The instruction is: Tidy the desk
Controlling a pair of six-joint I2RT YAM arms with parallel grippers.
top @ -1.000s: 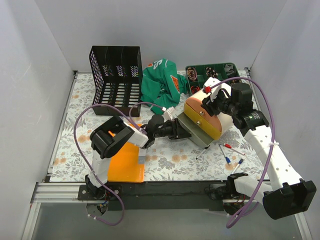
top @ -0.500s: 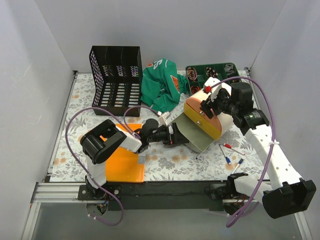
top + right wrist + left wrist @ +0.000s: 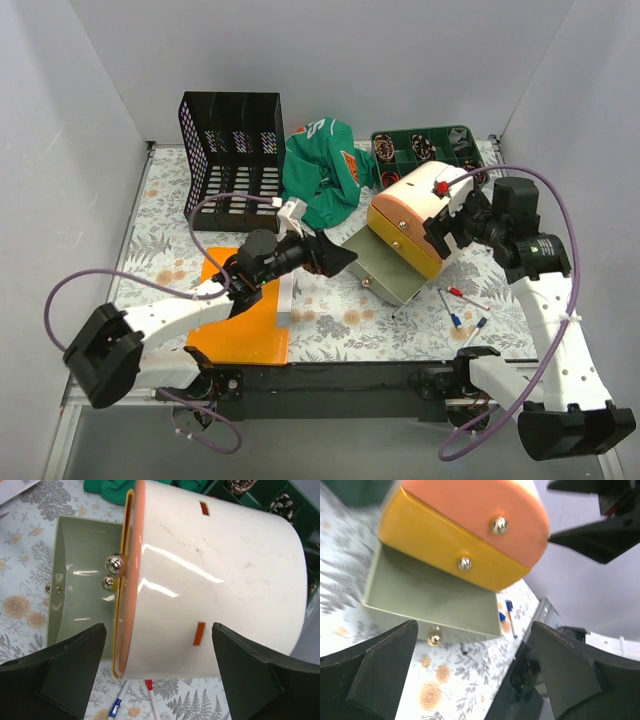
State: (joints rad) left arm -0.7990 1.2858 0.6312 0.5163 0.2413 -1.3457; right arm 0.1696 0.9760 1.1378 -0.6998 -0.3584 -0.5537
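Finds the desk (image 3: 400, 325) spanning the top view under everything, with the left gripper (image 3: 338, 254) spread wide, holding nothing, just short of the pulled-out grey drawer (image 3: 385, 272) of a small chest (image 3: 415, 215). Finds the right gripper (image 3: 448, 226) likewise gaping and empty at the chest's white back, contact there impossible to judge. Cannot see the drawer's inner end under the yellow front above, nor much of the orange folder (image 3: 250, 330) beneath the left arm.

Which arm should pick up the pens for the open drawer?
Right, probably. The pens lie on the right of the desk, just below the open right gripper. The left gripper, also open, sits left of the open drawer, which lies between it and the pens.
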